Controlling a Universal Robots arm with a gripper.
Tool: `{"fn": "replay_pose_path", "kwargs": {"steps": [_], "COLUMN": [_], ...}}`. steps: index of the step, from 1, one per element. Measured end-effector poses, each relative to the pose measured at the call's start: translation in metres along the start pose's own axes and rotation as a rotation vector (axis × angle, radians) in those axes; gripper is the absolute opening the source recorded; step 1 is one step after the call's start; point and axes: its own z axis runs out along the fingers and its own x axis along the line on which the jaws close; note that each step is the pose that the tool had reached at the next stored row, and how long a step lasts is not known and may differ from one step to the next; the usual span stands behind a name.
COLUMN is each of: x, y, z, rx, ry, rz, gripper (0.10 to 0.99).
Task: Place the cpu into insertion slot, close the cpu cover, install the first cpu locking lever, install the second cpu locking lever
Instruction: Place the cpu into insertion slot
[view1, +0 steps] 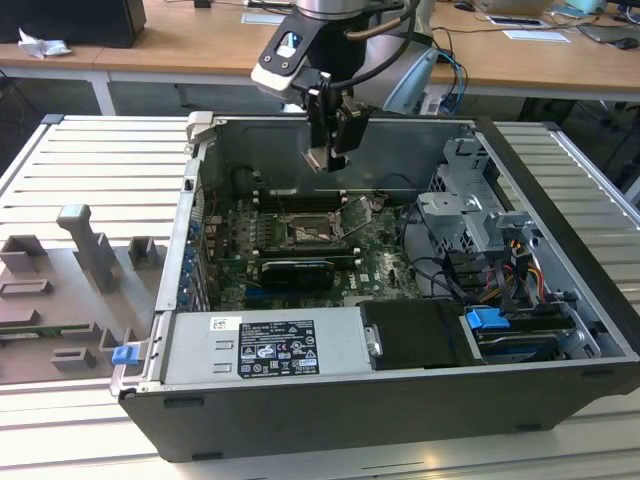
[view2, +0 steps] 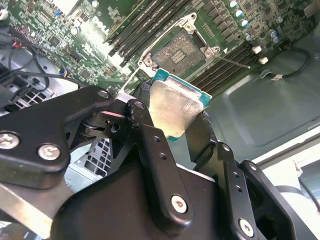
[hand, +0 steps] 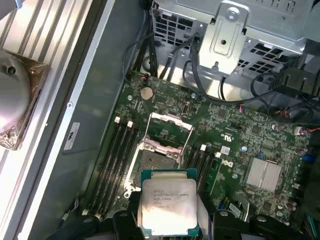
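Gripper (view2: 172, 117) clamped on cpu (hand: 168, 202) above open PC case (view1: 300, 420) on slatted metal table (view1: 90, 160), wooden desks (view1: 200, 45) behind.

I count one cpu (hand: 167, 202), one insertion slot (hand: 158, 161), one cpu cover (hand: 172, 120), one round coin battery (hand: 146, 92), one open computer case (view1: 330, 425), one grey power supply (view1: 340, 345) and two black fingers (view2: 150, 142).

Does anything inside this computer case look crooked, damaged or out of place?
Nothing stands out. The end effector holds the cpu by its edges above the empty insertion slot, whose cpu cover stands open.
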Motion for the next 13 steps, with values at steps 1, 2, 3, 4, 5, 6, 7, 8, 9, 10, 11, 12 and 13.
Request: {"fn": "replay_pose_path", "kwargs": {"steps": [1, 2, 3, 4, 5, 6, 7, 8, 9, 10, 11, 12, 13], "x": [0.0, 0.0, 0.0, 0.0, 0.0, 0.0, 0.0, 0.0, 0.0, 0.0, -0.0001, -0.0001, -0.0001], "y": [0.0, 0.0, -0.0001, -0.0001, -0.0001, -0.0001, -0.0002, -0.0002, -0.0002, -0.0002, -0.0002, -0.0003, -0.0004], "z": [0.0003, 0.0004, 0.0007, 0.0008, 0.0011, 0.0012, 0.0016, 0.0019, 0.002, 0.0025, 0.0028, 0.0037, 0.0049], "rx": [0.0, 0.0, 0.0, 0.0, 0.0, 0.0, 0.0, 0.001, 0.001, 0.001, 0.002, 0.002, 0.003], "ry": [-0.0004, -0.0009, -0.0014, -0.0018, -0.0021, -0.0022, -0.0022, -0.002, -0.0019, -0.0016, -0.0016, -0.0015, -0.0016], "rz": [0.007, 0.013, 0.02, 0.025, 0.029, 0.031, 0.032, 0.032, 0.033, 0.033, 0.032, 0.032, 0.033], "gripper": [0.525, 0.525, 0.525, 0.525, 0.525, 0.525, 0.525, 0.525, 0.525, 0.525, 0.525, 0.525, 0.525]}}
